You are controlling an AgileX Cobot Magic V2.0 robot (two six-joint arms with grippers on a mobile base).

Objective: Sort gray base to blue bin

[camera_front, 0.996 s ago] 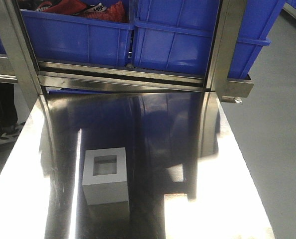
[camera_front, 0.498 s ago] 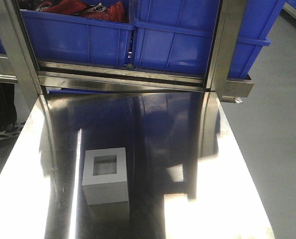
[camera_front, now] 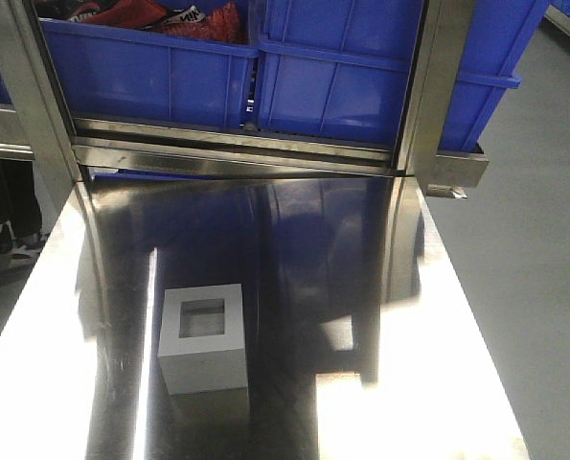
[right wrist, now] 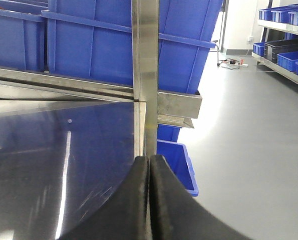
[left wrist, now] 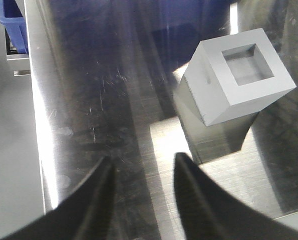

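Note:
The gray base (camera_front: 203, 337) is a light-gray block standing on the steel table (camera_front: 409, 402), left of centre, with its square recess facing up. The left wrist view has the gray base (left wrist: 236, 75) up and to the right of my left gripper (left wrist: 144, 157). That gripper is open, holds nothing, and hovers over bare steel short of the block. My right gripper (right wrist: 149, 158) is shut with nothing between its fingers, over the table's right edge. A large blue bin (camera_front: 361, 86) stands on the rack past the table's far edge, and the same blue bin (right wrist: 108, 50) fills the top of the right wrist view.
A second blue tote (camera_front: 141, 81), holding red and black items, stands left of that bin. Steel rack posts (camera_front: 428, 96) and a cross rail (camera_front: 237, 153) line the table's far edge. Another small blue bin (right wrist: 176, 160) sits on the floor to the right. Neither arm shows in the front view.
The block and the table look the same. Only dark shapes on the floor beyond the table's left edge have shifted.

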